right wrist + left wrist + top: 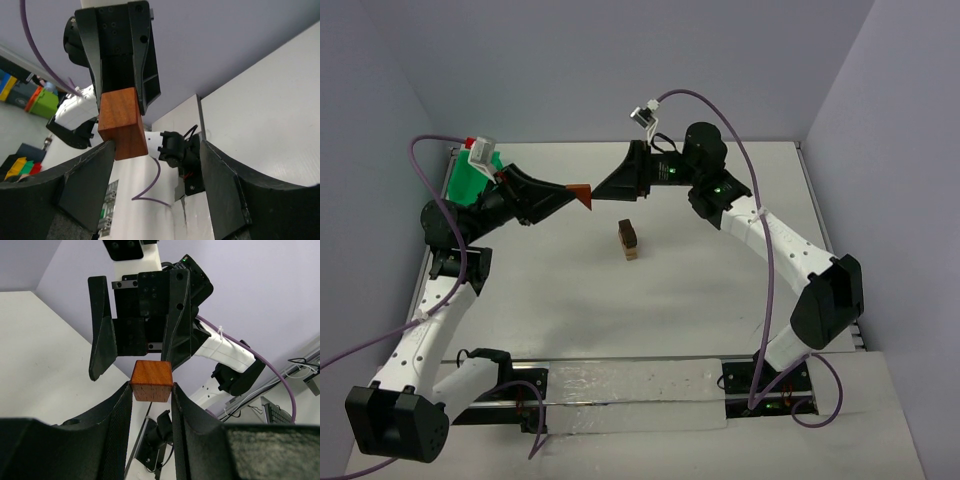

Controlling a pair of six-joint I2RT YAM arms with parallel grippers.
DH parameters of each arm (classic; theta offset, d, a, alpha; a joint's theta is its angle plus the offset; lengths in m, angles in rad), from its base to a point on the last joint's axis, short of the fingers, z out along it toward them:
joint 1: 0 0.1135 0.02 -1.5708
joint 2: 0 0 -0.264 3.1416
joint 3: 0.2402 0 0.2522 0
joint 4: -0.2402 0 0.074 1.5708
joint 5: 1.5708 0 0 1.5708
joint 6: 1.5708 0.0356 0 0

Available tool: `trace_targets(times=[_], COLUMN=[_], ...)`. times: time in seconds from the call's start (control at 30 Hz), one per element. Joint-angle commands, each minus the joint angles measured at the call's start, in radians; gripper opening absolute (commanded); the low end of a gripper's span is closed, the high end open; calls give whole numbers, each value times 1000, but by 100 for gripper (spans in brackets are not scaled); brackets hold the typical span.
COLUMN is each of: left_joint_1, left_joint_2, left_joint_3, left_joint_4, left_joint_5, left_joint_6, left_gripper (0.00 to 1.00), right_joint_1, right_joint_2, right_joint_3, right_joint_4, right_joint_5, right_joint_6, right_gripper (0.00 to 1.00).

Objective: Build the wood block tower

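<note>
My left gripper (576, 193) is shut on a reddish-brown wooden block (582, 191) and holds it in the air above the far middle of the table. In the left wrist view the block (152, 380) sits between my fingertips. My right gripper (599, 192) faces it tip to tip, open, its jaws wide on either side of the block. In the right wrist view the block (121, 123) lies close against one of my fingers (95, 165), with a wide gap to the other. A small stack (629, 240), a dark brown block on a light tan one, stands on the table below.
A bright green tray (470, 180) lies at the far left behind the left arm. The white table (720, 290) ends at a rail along the near edge (620, 385). Purple cables loop from both arms.
</note>
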Motion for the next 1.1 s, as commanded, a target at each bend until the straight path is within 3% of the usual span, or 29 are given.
trace_targets(times=[0.0, 0.37, 0.43, 0.57, 0.77, 1.07], left_joint_1=[8, 22, 25, 26, 26, 25], left_joint_2=[-18, -19, -17, -15, -16, 4], left_joint_3=[-10, -21, -26, -27, -35, -33], left_joint_4=[37, 58, 79, 91, 111, 124], left_joint_5=[21, 28, 31, 38, 39, 56], left_joint_6=[2, -22, -38, -50, -66, -70], left_gripper=[0, 0, 0, 0, 0, 0], right_joint_1=[15, 15, 17, 17, 27, 58], right_joint_2=[4, -3, -1, 2, 10, 28], right_joint_3=[48, -63, -61, -47, 34, 68], right_joint_4=[137, 582, 584, 479, 154, 120], right_joint_5=[-34, -110, -111, -92, -27, -48], right_joint_6=[75, 332, 339, 260, 38, -5], right_gripper=[74, 70, 70, 70, 70, 64])
